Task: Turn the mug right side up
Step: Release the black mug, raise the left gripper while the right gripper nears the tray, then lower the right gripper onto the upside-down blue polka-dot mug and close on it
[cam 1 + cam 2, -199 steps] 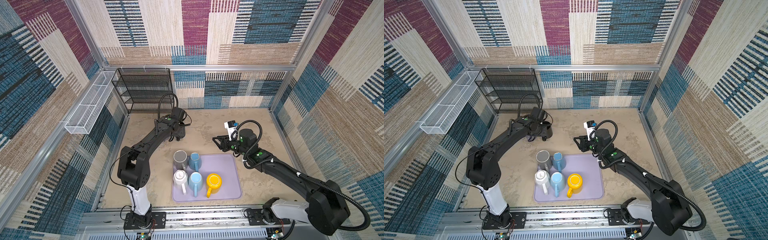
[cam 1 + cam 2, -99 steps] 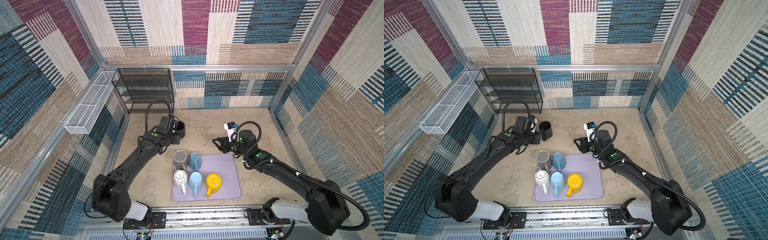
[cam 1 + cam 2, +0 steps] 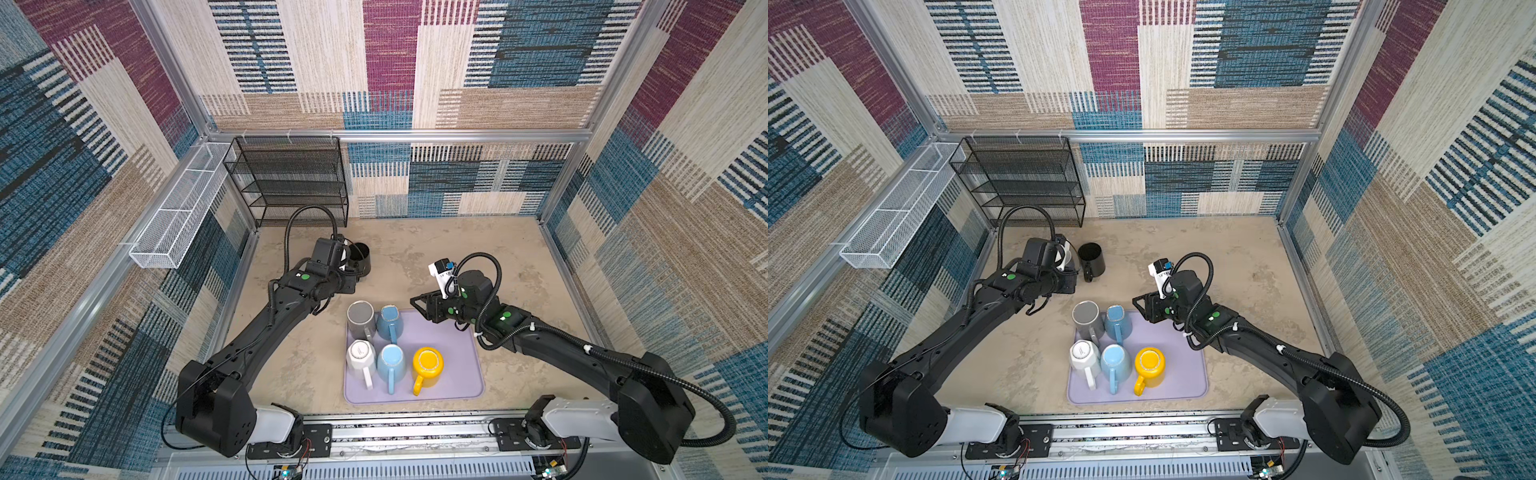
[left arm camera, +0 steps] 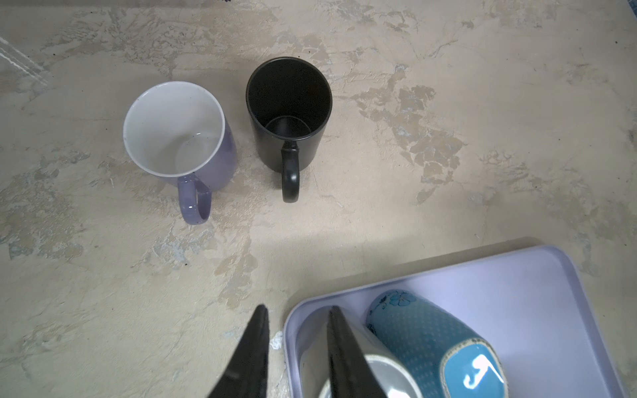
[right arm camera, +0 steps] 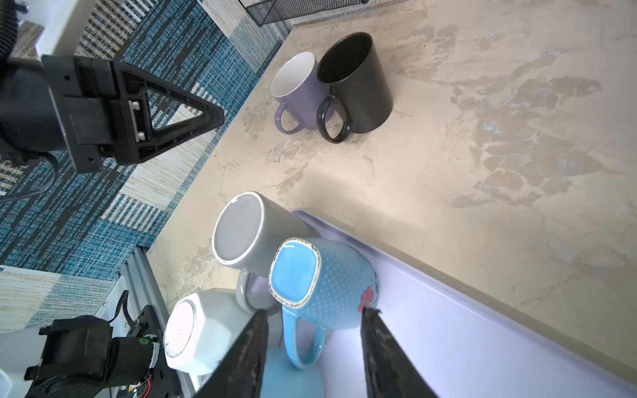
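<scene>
Five glazed mugs stand upside down on a smooth lilac tray [image 3: 457, 374] with rounded corners and a raised rim. In the near row, handles pointing to the front rail, are a faceted white mug [image 3: 360, 355], a plain blue mug [image 3: 392, 361] and a round yellow mug [image 3: 428, 363]. In the far row are a glossy grey mug [image 3: 360, 318] with a flat, pale-ringed base and, beside it, the teal mug [image 3: 390, 322]. The teal mug is dimpled all over, with a squarish base edged in speckled cream and a red flower on its side. The right gripper [image 5: 315, 312] hovers just to the right of the teal mug, its black wedge-shaped jaws moderately wide apart and gripping nothing. In the right wrist view that mug's body and looped handle show between them. The left gripper [image 4: 298, 308] hangs over the tray's far left corner near the grey mug, its thin jaws a narrow gap apart and empty. Beyond, on the mottled beige, plaster-like table [image 4: 448, 172], a matt black mug [image 4: 289, 103] and a lilac mug [image 4: 174, 127] with a white inside stand upright just beside each other, handles toward the tray. Farther back a black mesh rack [image 3: 291, 178] stands against the wall and a white wire basket [image 3: 178, 216] hangs on the left frame. Woven patchwork walls [image 3: 390, 62] of blue, plum and sand close the cell.
</scene>
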